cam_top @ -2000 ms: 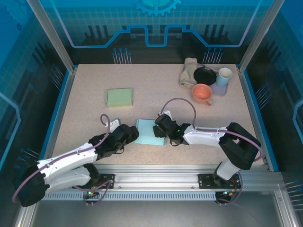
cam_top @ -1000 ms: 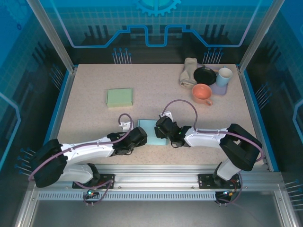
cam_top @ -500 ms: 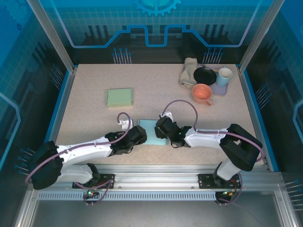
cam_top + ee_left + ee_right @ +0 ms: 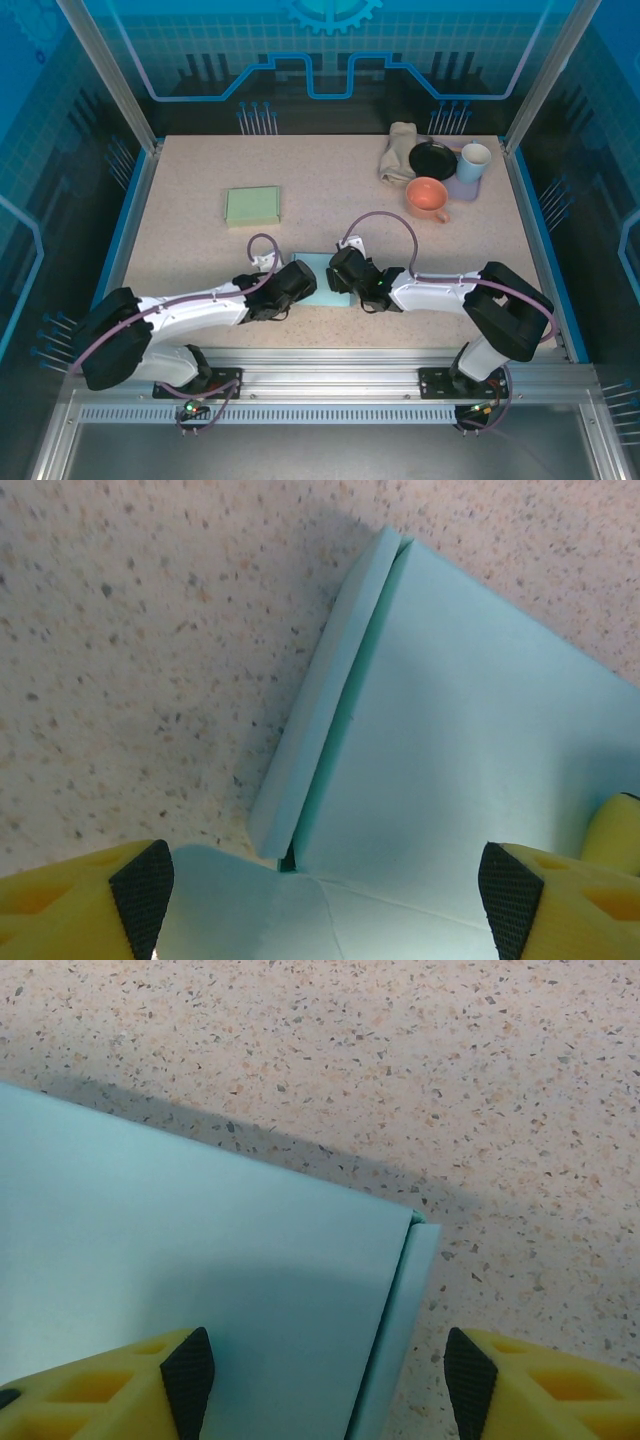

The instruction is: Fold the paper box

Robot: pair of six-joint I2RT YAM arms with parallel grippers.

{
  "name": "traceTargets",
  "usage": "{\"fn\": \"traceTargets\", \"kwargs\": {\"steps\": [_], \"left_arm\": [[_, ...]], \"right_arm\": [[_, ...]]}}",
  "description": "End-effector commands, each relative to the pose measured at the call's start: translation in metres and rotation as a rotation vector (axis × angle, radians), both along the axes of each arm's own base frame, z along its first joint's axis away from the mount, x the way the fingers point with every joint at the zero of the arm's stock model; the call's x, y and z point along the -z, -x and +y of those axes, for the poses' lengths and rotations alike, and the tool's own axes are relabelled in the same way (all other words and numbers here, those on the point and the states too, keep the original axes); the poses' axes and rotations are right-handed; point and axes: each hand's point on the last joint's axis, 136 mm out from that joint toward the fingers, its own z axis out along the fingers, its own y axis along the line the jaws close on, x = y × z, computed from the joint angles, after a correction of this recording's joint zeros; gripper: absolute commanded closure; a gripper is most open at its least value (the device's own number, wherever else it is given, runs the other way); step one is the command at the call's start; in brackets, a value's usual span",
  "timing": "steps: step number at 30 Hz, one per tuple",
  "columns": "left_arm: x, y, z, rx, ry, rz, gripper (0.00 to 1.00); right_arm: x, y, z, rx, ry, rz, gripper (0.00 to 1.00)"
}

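- One orange mug upright, contents unclear.
- Paper box flat on worktop — long axis unclear.
- Left hand, right hand spread open, straddling its opposite edges.

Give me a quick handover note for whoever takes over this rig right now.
Left gripper: open, straddling the left edge of the blue paper box.
Right gripper: open, over its right edge, by a narrow side flap.
Done: narrow flaps creased along both edges, as far as shows.
To do: box sides stand, lid is down; finish closing the lid's flap.
A green box lies farther back, apart.
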Motion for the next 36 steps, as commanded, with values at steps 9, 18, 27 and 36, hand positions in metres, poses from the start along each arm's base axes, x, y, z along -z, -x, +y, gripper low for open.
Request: {"fn": "traceTargets", "kwargs": {"steps": [9,18,27,36], "left_arm": [[0.008,0.003,-0.024,0.003,0.1,0.089,0.27],[0.01,0.0,-0.019,-0.012,0.073,0.073,0.35],[0.027,-0.002,-0.003,-0.051,-0.003,0.087,0.36],[0.041,-0.002,0.008,-0.078,-0.04,0.102,0.36]], "right_arm": [[0.031,0.018,-0.01,-0.029,0.088,0.075,0.35],[0.031,0.018,-0.01,-0.035,0.096,0.077,0.35],[0.027,0.021,-0.014,-0.034,0.095,0.076,0.35],[0.011,0.03,-0.008,-0.046,0.047,0.059,0.34]]}}
